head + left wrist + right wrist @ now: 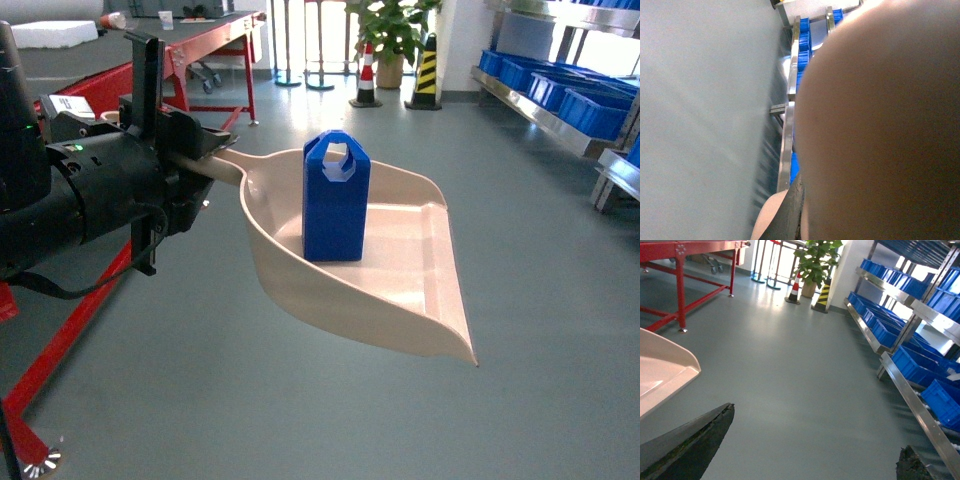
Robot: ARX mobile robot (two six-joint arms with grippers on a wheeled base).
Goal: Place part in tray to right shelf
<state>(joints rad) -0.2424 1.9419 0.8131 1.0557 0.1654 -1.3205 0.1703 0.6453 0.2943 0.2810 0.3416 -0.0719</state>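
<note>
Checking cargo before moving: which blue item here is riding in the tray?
The part, upright in the tray mid-air; the blue crates sit on the right shelf.

One small bright blue plastic block (336, 197) is sitting in one pale beige dustpan-shaped tray (420, 290); two striped traffic cones (427, 72) and one potted green plant (392, 35) are standing behind.

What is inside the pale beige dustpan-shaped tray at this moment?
One bright blue plastic block with loop openings on top stands upright inside the pale beige dustpan-shaped tray, near its back wall. The tray floor under the block is covered.
</note>
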